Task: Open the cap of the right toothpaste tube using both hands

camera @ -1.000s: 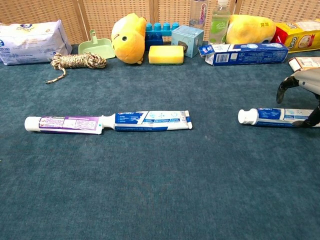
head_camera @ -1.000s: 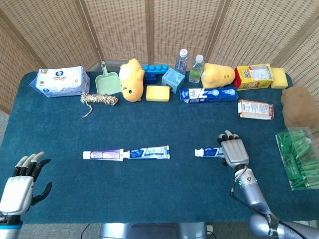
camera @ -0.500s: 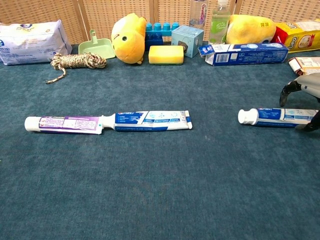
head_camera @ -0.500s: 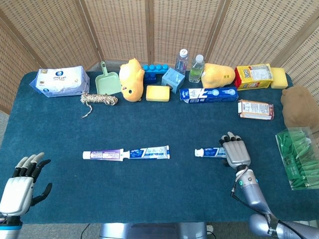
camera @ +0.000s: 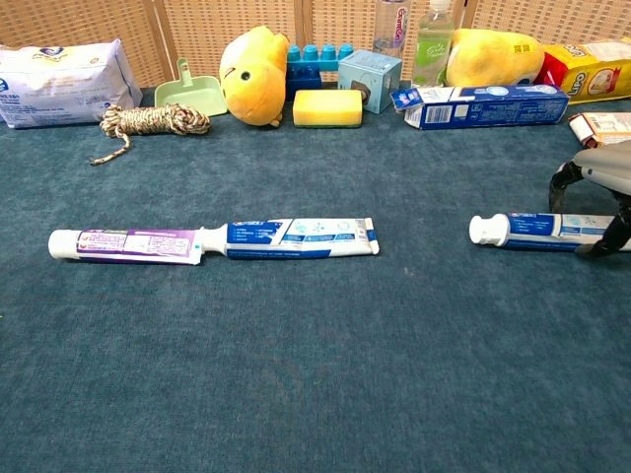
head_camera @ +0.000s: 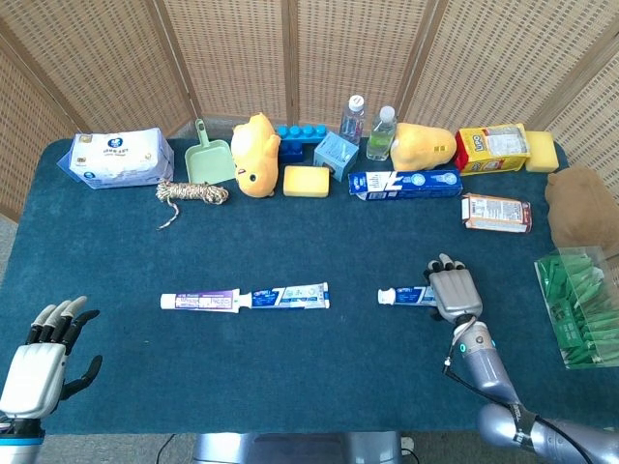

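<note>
Right hand [head_camera: 455, 293], lower right of the head view: arched over the tail of the right toothpaste tube [camera: 537, 231], fingers [camera: 564, 177] straddling the body; firm grasp or mere cage, cannot tell. Likely placed to grasp the tube
Left hand [head_camera: 41, 354], lower left corner: spread, holding nothing, well apart from the tube
Cap [camera: 484, 230]: white, still on, pointing toward frame centre, left clear of the fingers

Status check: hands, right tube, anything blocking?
Right hand over right toothpaste tube, grip unclear. Left hand open, far off. Cap on. Nothing blocking.
</note>
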Robot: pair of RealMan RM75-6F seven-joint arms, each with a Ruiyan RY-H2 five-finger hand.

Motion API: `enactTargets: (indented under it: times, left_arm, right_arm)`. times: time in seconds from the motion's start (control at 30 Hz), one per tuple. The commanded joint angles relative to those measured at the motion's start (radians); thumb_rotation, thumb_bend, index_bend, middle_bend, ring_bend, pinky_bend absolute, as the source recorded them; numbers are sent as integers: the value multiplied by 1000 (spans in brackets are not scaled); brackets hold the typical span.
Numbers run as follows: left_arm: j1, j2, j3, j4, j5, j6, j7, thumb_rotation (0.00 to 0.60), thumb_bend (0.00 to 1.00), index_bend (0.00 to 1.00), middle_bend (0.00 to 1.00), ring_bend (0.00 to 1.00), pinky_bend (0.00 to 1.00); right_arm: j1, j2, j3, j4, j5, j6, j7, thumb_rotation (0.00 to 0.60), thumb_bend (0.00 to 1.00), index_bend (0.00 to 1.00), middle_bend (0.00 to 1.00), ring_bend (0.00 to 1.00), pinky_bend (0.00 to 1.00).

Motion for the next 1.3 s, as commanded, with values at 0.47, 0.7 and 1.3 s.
enactTargets:
  times: [0.47,0.7,1.3]
  left_arm:
    - [8,17,5,-11,19,23,-11,600,315,188,113,104,73]
    - [2,25,0,-26,43,30,7,600,315,188,114,104,73]
    - [-59,61,-32,-91,85,-20,85,600,314,189,119,106,76]
  right_arm:
    - [6,45,1,-23,-84,-17,165,600,368,900,625,468,521]
    - [-19,92,5,-52,-140,-36,311,600,386,922,721,592,687]
    - [-86,254,39,-143,-351,-193,912,600,390,927,826,714,810]
